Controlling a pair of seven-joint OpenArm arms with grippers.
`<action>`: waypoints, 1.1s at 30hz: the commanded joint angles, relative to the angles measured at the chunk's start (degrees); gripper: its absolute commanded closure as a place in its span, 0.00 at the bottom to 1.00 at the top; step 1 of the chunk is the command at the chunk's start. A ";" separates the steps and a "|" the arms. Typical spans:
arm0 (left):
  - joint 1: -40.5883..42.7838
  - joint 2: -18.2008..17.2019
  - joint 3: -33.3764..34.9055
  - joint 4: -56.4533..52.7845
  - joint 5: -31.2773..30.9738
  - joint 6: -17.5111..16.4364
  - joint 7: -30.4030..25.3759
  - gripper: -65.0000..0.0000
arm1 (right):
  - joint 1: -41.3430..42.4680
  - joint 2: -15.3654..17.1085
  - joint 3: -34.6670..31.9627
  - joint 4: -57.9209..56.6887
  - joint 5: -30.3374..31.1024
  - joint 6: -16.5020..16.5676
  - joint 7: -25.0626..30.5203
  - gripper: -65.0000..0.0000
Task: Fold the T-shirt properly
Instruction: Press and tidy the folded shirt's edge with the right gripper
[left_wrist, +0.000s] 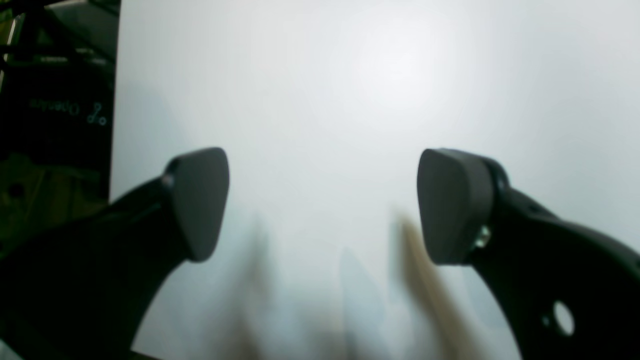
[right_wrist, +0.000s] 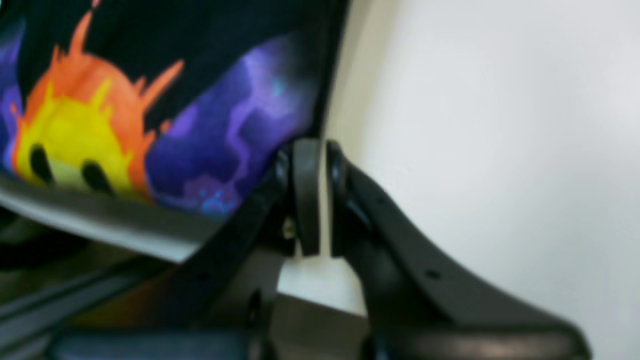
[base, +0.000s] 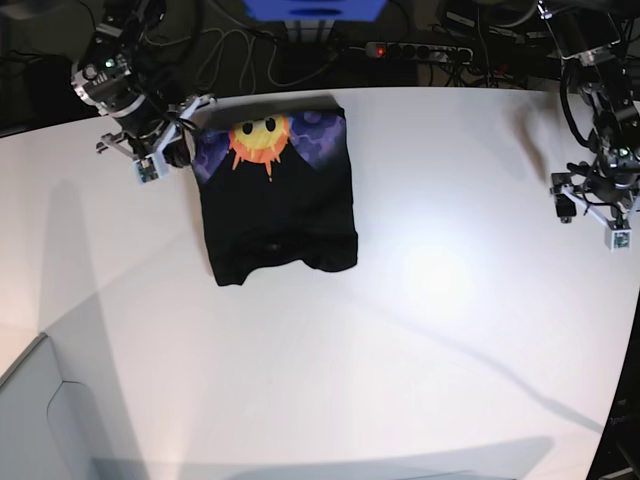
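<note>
The black T-shirt (base: 280, 215) lies folded into a rough rectangle on the white table (base: 420, 330), at the back left. Its orange-yellow sun and purple clouds face up along the far end. My right gripper (base: 183, 133) sits at the shirt's left edge, level with the print. In the right wrist view its fingers (right_wrist: 306, 195) are shut right beside the T-shirt (right_wrist: 210, 150), and I see no cloth between them. My left gripper (left_wrist: 322, 205) is open over bare table, far from the shirt. In the base view the left gripper (base: 588, 212) hangs near the table's right edge.
Behind the table's far edge lie a power strip (base: 415, 50) with a red light and cables. A grey panel (base: 40, 420) sits at the front left corner. Dark equipment (left_wrist: 55, 115) stands past the table edge in the left wrist view.
</note>
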 joint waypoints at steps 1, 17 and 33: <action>0.14 -1.08 -1.15 1.11 -0.16 0.17 -0.70 0.13 | -0.38 0.08 0.05 2.85 1.43 0.64 1.33 0.99; 12.71 4.90 -13.11 10.52 -0.16 0.17 -0.70 0.13 | 16.85 0.35 -19.82 -8.67 1.17 0.64 1.24 0.99; 24.66 8.76 -24.36 14.30 -10.09 0.17 -0.70 0.13 | 34.43 0.35 -24.48 -38.91 1.08 0.55 10.64 0.99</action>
